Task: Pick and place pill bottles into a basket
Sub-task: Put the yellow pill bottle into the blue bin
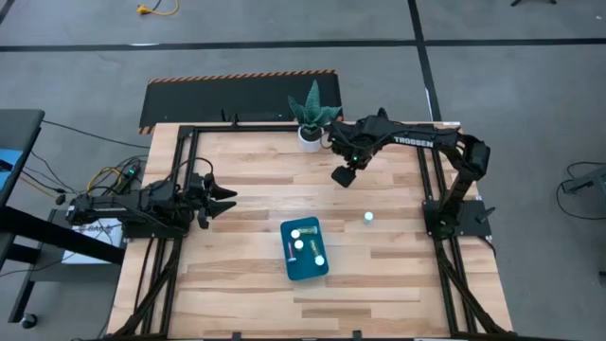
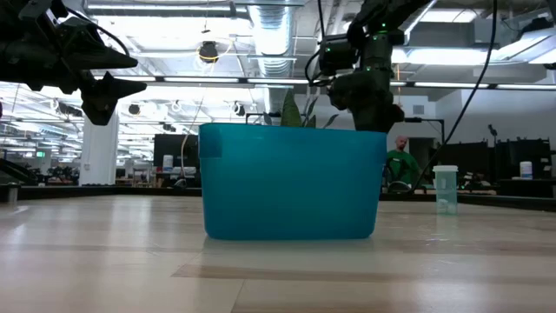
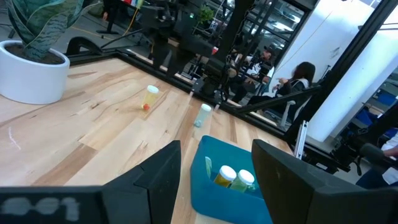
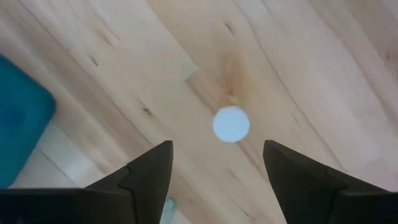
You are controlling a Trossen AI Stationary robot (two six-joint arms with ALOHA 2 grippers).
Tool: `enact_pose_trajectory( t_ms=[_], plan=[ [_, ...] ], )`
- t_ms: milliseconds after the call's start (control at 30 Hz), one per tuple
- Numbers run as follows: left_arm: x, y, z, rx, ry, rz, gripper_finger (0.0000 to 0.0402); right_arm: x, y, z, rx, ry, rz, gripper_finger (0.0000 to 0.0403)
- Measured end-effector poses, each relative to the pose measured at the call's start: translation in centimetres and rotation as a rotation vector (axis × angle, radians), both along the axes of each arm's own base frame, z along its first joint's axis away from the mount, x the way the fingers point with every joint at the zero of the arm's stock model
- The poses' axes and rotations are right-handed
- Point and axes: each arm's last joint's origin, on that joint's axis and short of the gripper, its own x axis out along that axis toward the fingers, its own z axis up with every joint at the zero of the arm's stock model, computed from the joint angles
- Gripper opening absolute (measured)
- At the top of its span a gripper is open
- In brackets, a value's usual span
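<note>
Directly beneath the right gripper (image 4: 214, 165), whose fingers are spread and empty, a standing pill bottle (image 4: 231, 124) is seen on the bare table (image 1: 237, 170). Another bottle (image 1: 368, 218) stands to the right of the basket (image 1: 305, 270), where three bottles (image 1: 299, 244) lie. Beside the plant pot (image 1: 310, 135) nothing intervenes. Leftward, the left gripper (image 1: 225, 200) hangs open.

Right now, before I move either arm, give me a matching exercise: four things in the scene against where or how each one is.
Things:
1 right gripper
2 left gripper
3 basket
4 plant pot

States:
A holds three pill bottles
B white, at the table's edge
C open, over a lone pill bottle
D open, at the table's left side

Pairs: 1-C, 2-D, 3-A, 4-B
</note>
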Motion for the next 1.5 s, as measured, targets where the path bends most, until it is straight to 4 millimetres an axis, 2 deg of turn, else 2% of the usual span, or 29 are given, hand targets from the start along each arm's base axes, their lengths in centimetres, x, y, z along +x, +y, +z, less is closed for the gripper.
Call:
enact_pose_trajectory(
  t_ms=[133, 433, 667, 900, 1000, 1133, 1500],
  plan=[
    [0.0, 0.0, 0.0, 0.0, 0.0, 0.0, 0.0186, 0.2, -0.1, -0.1, -0.039, -0.011, 0.02, 0.0245],
    [0.0, 0.0, 0.0, 0.0, 0.0, 0.0, 0.0186, -0.3, 0.1, -2.6, -0.038, 0.003, 0.017, 0.0245],
    [0.0, 0.0, 0.0, 0.0, 0.0, 0.0, 0.0186, -0.3, -0.1, -3.4, -0.037, -0.027, 0.005, 0.0245],
    [0.0, 0.0, 0.0, 0.0, 0.0, 0.0, 0.0186, -1.3, -0.5, -4.9, -0.013, 0.008, -0.037, 0.0245],
    [0.0, 0.0, 0.0, 0.0, 0.0, 0.0, 0.0186, -1.2, -0.7, -4.9, -0.017, -0.009, -0.04, 0.0242],
    [0.0, 0.0, 0.0, 0.0, 0.0, 0.0, 0.0186, -0.9, -0.7, -4.9, -0.009, -0.049, -0.037, 0.022],
    [0.0, 0.0, 0.0, 0.0, 0.0, 0.0, 0.0186, -0.8, -0.6, -4.8, 0.01, -0.062, -0.024, 0.0114]
  ],
)
